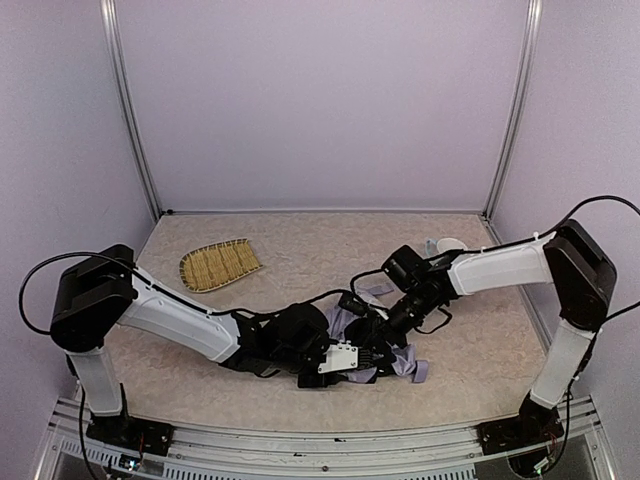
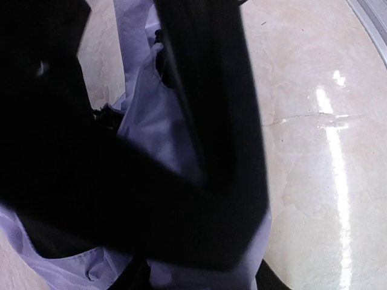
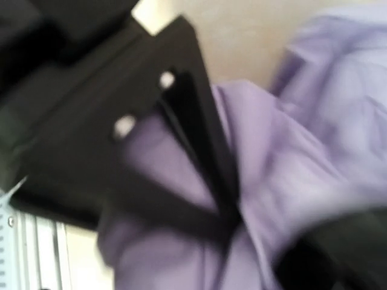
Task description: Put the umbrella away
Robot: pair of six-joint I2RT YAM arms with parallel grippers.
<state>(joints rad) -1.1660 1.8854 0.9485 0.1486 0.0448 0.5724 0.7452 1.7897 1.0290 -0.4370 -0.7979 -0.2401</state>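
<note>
Not much can be called done yet. The umbrella (image 1: 408,362) is seen crumpled on the table (image 1: 320,250), front and middle, bunched up between both arms. Whether the left jaws or right jaws are clamped on fabric can't be told, as it's too dark and blurry. Tidying and stowing are judged still left.

Even, soft light; close views poor.
Top view is sharp with faint shadows. White glare streaks the table (image 2: 337,130) in the left wrist view; the right wrist view blurs the umbrella (image 3: 284,175).
</note>
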